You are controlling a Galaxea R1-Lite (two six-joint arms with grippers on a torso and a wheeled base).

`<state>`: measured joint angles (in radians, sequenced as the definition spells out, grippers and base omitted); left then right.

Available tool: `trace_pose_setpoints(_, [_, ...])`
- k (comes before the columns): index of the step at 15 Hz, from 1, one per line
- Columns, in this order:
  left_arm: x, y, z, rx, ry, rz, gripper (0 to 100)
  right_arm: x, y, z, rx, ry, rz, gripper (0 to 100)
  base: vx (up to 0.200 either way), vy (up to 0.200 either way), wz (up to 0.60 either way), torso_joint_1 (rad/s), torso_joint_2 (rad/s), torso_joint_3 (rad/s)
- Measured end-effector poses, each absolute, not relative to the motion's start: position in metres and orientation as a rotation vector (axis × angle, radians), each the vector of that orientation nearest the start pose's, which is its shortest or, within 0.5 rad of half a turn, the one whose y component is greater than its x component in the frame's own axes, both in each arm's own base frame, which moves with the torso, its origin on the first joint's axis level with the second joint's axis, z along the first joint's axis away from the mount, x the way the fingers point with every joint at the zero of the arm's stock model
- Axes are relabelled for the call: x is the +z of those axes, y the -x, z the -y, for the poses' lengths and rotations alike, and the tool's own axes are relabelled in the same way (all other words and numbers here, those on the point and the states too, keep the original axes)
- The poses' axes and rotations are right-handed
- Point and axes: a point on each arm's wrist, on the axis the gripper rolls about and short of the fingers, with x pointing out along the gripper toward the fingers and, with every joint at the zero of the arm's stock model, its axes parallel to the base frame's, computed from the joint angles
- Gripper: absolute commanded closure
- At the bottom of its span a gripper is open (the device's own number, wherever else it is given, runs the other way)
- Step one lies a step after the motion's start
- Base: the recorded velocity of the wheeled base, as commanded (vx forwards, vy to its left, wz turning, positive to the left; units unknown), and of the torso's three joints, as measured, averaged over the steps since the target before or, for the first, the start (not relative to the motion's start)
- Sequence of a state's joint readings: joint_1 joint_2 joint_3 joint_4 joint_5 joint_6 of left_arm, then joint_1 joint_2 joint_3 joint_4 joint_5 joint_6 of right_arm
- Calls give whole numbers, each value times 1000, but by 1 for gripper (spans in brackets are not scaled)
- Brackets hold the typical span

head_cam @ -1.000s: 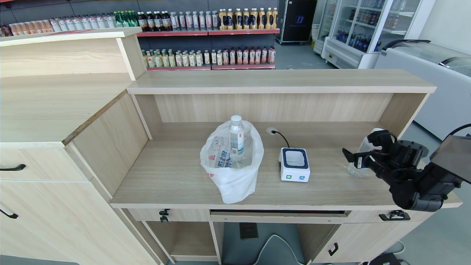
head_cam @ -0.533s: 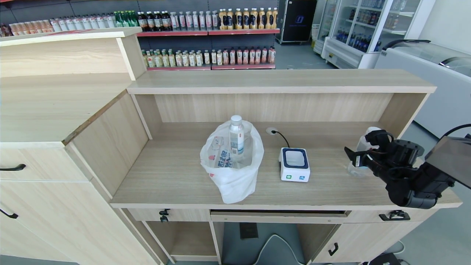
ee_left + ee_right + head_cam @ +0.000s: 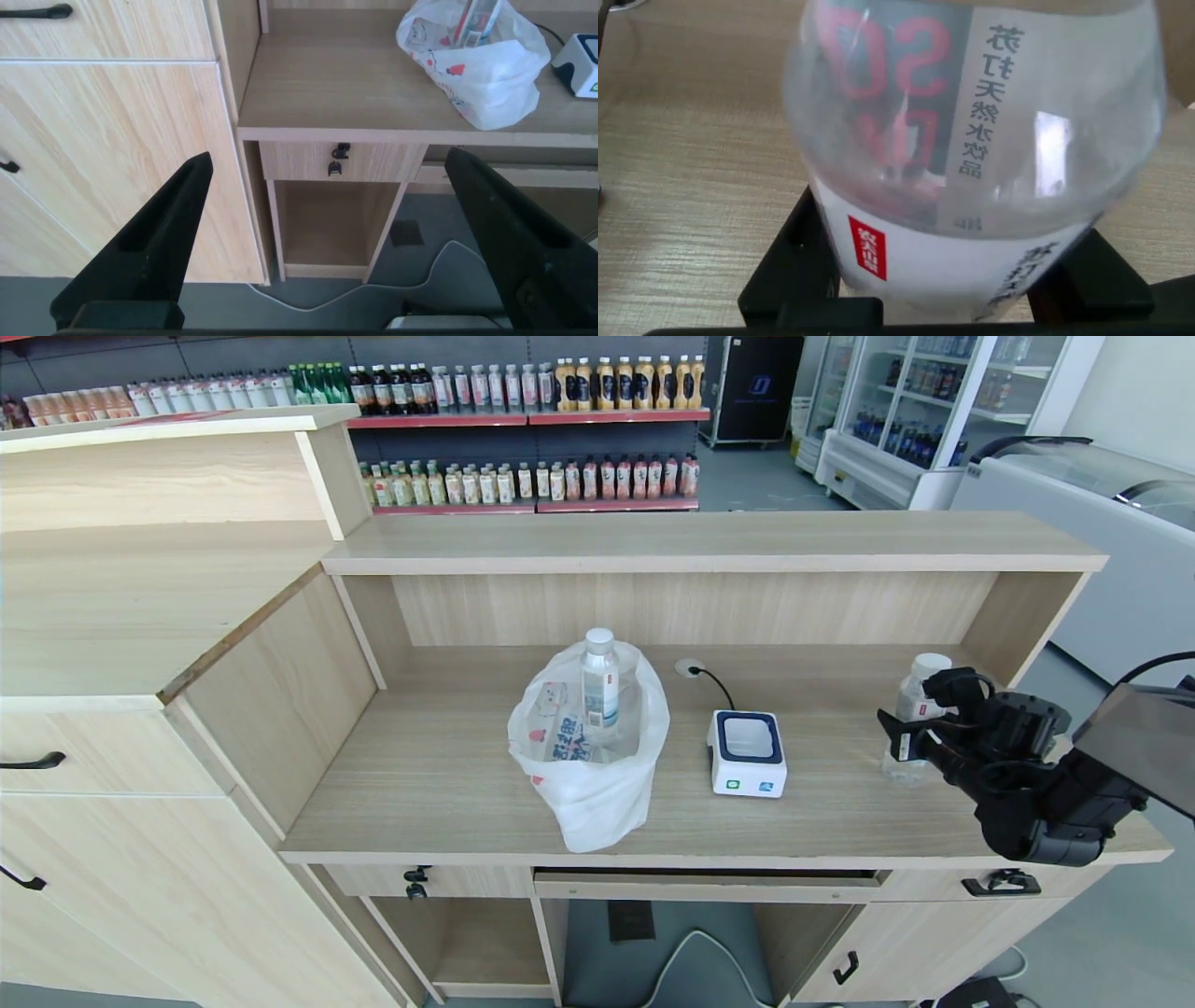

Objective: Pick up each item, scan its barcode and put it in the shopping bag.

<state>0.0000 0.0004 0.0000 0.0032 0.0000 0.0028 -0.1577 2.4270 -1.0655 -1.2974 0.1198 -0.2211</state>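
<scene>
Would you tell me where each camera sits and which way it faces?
Head view: on the head, looking forward and down at the counter; right gripper at the rightmost bottle.
Left wrist view: low, facing the counter's drawer; open left gripper frames it.
Right wrist view: close against that bottle, own fingers flanking it.
Shared: head and left wrist both show the shopping bag.

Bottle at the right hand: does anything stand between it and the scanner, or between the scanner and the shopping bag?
Nothing visible does. The counter lies bare from the bottle to the scanner, and from there to the shopping bag, whose mouth is open, with another bottle upright inside.
</scene>
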Motion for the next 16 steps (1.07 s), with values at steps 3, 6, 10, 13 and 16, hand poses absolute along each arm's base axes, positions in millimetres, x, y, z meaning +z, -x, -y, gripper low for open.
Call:
trace_pose_setpoints(3, [75,23,0,0,-3,-4,0,46,-432,65,-29,202,-66,100,0,0,0,0,0,0])
trace_pose_setpoints(6, [75,23,0,0,-3,-4,0,83,-422,56,-10,105,-103,100,0,0,0,0,0,0])
trace_pose_setpoints(10, [75,23,0,0,-3,-4,0,182,-364,29,104,-132,-269,100,0,0,0,0,0,0])
trace_pose_setpoints(13, [75,23,0,0,-3,-4,0,249,-294,-3,334,-330,-328,100,0,0,0,0,0,0])
trace_pose_setpoints(16, [75,23,0,0,-3,-3,0,289,-229,-42,586,-419,-321,100,0,0,0,0,0,0])
